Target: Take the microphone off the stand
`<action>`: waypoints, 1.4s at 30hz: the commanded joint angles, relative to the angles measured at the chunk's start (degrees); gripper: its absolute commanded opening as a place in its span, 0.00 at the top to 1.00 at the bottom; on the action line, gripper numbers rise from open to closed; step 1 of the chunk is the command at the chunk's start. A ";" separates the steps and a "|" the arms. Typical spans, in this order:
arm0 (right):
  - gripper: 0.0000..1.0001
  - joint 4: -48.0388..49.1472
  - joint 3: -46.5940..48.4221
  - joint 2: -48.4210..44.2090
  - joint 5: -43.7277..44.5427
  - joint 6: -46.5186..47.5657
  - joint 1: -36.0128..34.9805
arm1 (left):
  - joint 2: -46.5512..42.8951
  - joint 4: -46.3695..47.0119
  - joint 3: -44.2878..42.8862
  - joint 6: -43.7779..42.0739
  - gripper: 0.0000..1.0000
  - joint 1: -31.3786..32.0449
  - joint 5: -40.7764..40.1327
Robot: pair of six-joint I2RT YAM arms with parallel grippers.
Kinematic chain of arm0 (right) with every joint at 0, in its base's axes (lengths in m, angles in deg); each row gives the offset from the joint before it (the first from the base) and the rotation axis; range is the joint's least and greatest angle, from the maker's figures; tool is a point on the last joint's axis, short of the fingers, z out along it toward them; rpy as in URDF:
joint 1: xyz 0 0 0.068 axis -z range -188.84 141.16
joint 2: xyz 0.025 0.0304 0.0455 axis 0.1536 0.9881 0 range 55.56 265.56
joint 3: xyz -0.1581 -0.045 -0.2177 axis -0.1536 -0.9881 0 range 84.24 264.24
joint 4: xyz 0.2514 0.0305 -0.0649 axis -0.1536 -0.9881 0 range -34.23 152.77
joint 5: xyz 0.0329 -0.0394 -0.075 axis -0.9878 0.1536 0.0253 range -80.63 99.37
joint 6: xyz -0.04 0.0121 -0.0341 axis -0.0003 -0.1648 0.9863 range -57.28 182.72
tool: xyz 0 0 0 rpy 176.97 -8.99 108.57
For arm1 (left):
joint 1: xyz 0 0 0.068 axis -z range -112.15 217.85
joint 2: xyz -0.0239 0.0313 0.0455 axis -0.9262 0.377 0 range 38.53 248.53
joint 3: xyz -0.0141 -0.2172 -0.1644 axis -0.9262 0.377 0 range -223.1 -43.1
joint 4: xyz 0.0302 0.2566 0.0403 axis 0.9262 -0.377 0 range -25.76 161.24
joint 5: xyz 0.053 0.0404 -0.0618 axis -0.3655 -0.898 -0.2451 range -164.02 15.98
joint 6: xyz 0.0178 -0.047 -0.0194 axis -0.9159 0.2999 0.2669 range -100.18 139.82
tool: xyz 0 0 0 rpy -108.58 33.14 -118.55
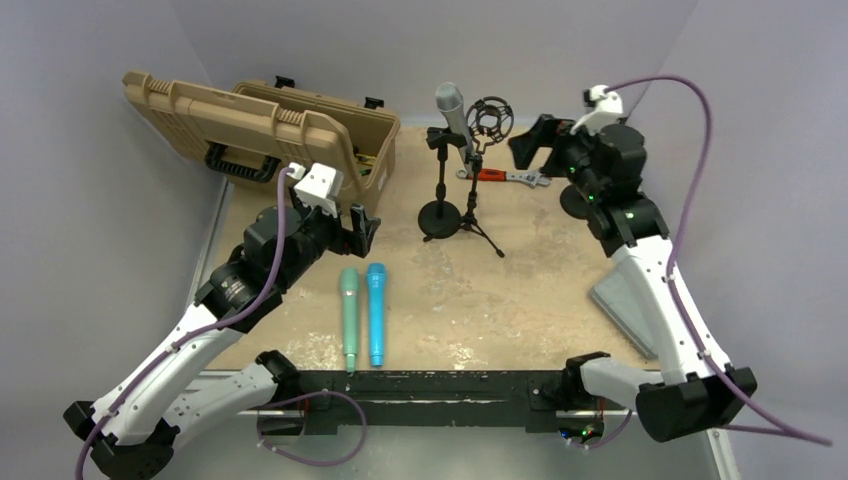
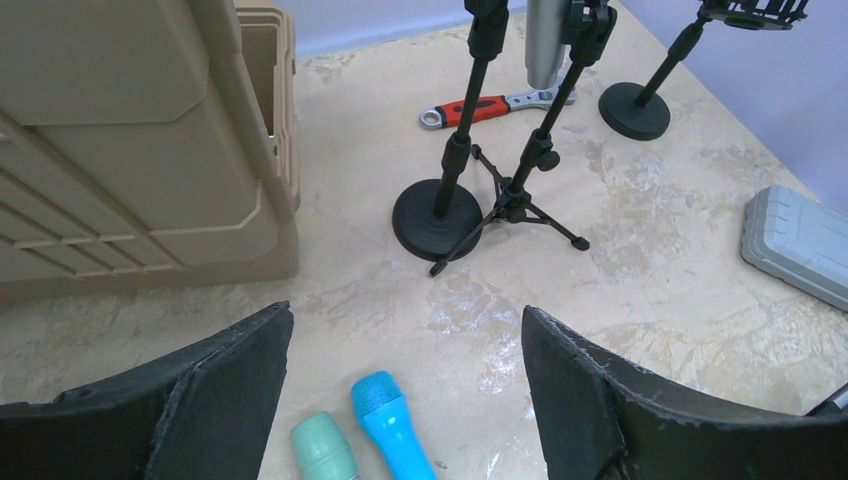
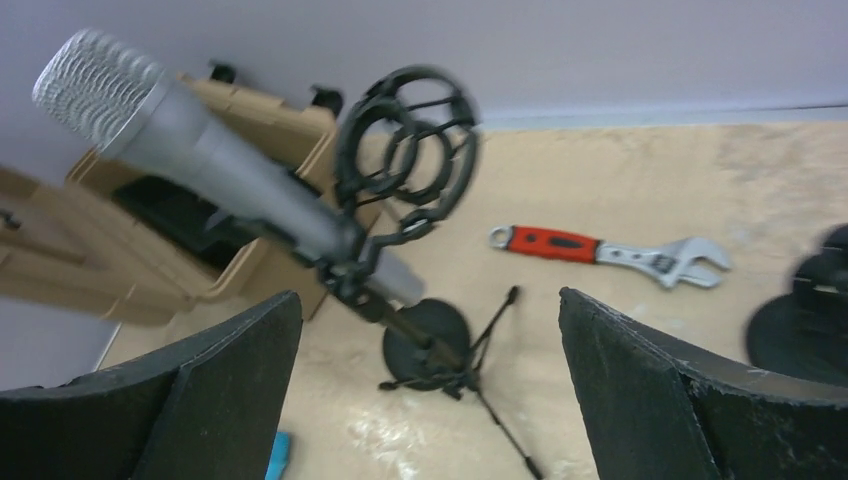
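Silver microphone (image 3: 200,150) sits tilted in its stand (image 3: 395,318), and the right arm's fingers (image 3: 660,400) are spread wide near that stand, so a crooked grab or hard tug could tip it over.

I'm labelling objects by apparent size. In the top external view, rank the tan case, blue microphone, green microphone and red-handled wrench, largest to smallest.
1. tan case
2. green microphone and blue microphone: these look alike, so they are not ranked
3. red-handled wrench, though it lies farther away
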 commanded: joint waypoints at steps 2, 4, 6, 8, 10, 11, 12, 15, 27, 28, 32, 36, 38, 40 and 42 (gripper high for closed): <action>0.08 7.51 0.61 3.63 -2.48 -4.22 -5.62 | -0.16 0.79 -2.56 0.50 0.18 0.30 -0.03; 0.11 12.86 -2.09 3.59 -3.45 -8.50 -5.70 | -0.28 1.00 -2.44 0.29 0.18 0.29 -0.12; 0.11 16.94 -4.23 3.81 -3.74 -12.78 -5.75 | -0.21 0.88 -2.51 0.16 0.18 0.39 -0.61; 0.13 20.30 -5.25 4.94 -5.77 -14.89 -5.71 | -0.24 0.90 -2.64 0.21 0.18 0.30 -0.21; 0.14 21.78 -5.40 6.64 -6.41 -16.56 -5.70 | -0.33 1.04 -2.50 0.30 0.18 0.35 0.15; 0.15 22.79 -5.68 7.15 -6.65 -17.70 -5.71 | -0.17 1.05 -2.46 0.32 0.18 0.30 0.17; 0.16 24.16 -6.25 7.45 -7.03 -19.94 -5.71 | -0.08 0.98 -2.60 0.32 0.18 0.32 0.12; 0.20 28.69 -8.39 8.03 -6.04 -24.86 -5.71 | -0.07 0.77 -2.69 0.41 0.18 0.33 0.42; 0.29 24.04 -4.71 14.19 2.77 -31.26 -5.65 | -0.38 0.83 -2.72 0.51 0.18 0.34 0.63; 0.32 24.40 -4.67 14.64 2.69 -31.42 -5.70 | -0.38 0.89 -2.67 0.50 0.18 0.32 0.61; 0.38 27.09 -5.06 15.89 2.38 -32.85 -5.71 | -0.31 0.88 -2.65 0.45 0.18 0.31 0.58; 0.40 27.53 -4.01 17.23 2.31 -32.76 -5.70 | -0.13 0.86 -2.73 0.50 0.18 0.36 0.56; 0.40 27.73 -3.91 17.39 2.51 -32.48 -5.69 | -0.14 0.87 -2.75 0.50 0.18 0.33 0.60; 0.43 28.61 -4.37 17.26 2.66 -32.10 -5.63 | -0.29 0.85 -2.69 0.49 0.18 0.31 0.69; 0.43 30.23 -5.07 16.87 2.46 -32.15 -5.66 | -0.29 0.89 -2.69 0.57 0.18 0.38 0.72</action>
